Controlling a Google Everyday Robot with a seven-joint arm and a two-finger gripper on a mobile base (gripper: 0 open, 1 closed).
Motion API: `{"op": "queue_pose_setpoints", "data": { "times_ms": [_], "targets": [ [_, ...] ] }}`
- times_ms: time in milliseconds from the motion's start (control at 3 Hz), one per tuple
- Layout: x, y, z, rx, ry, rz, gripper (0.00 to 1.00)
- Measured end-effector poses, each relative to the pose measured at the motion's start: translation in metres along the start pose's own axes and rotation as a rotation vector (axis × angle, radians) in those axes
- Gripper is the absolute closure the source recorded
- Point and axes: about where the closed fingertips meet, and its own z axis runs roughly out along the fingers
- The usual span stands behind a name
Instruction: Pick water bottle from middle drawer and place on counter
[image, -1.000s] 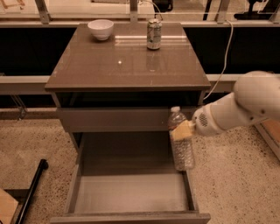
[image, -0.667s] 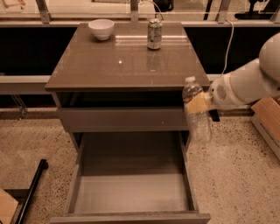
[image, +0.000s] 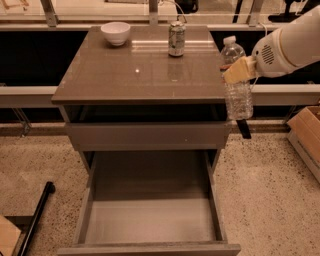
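Gripper (image: 236, 71) clamped on water bottle (image: 239, 100) — upright, just off right edge of counter (image: 140, 72), middle drawer (image: 150, 220) open below.

One water bottle (image: 236, 87). One drink can (image: 176, 38). One white bowl (image: 115, 33). One counter (image: 125, 75), with two items standing on it: the can and the bowl. Two drawers: one middle drawer (image: 150, 222), pulled out, and one shallower drawer (image: 150, 135) above it. One gripper (image: 239, 70), just off the counter's right edge, clasped round the one bottle, which hangs in the air. One white arm (image: 292, 40). One cardboard box (image: 306, 132) on the floor at right. One black pole (image: 35, 220) at lower left.
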Motion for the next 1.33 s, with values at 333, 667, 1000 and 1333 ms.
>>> {"op": "queue_pose_setpoints", "data": {
  "times_ms": [333,667,1000,1333],
  "targets": [
    [-0.007,0.000,0.007,0.015,-0.029,-0.006,1.00],
    [-0.038,0.001,0.027,0.049,-0.094,-0.094,1.00],
    [-0.073,0.006,0.049,0.081,-0.131,-0.239,1.00],
    [-0.097,0.021,0.079,0.090,-0.121,-0.402,1.00]
  ]
}}
